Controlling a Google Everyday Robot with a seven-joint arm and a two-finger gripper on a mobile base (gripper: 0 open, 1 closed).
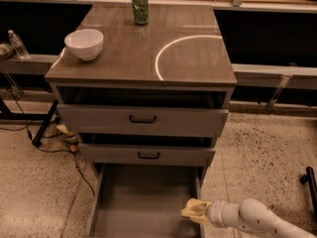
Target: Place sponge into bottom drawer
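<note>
The pale-yellow sponge (195, 210) is at the tip of my white arm, at the right wall of the bottom drawer (143, 202). That drawer is pulled out, a wide grey tray with a bare floor. My gripper (198, 212) reaches in from the lower right and is hidden behind the sponge it carries. The sponge hangs just over the drawer's right edge, low above the floor.
Two upper grey drawers (142, 119) with black handles stand slightly open above. A white bowl (84, 43) and a green can (140, 7) sit on the cabinet top. Cables (59, 143) lie on the speckled floor at left. A water bottle (17, 43) stands far left.
</note>
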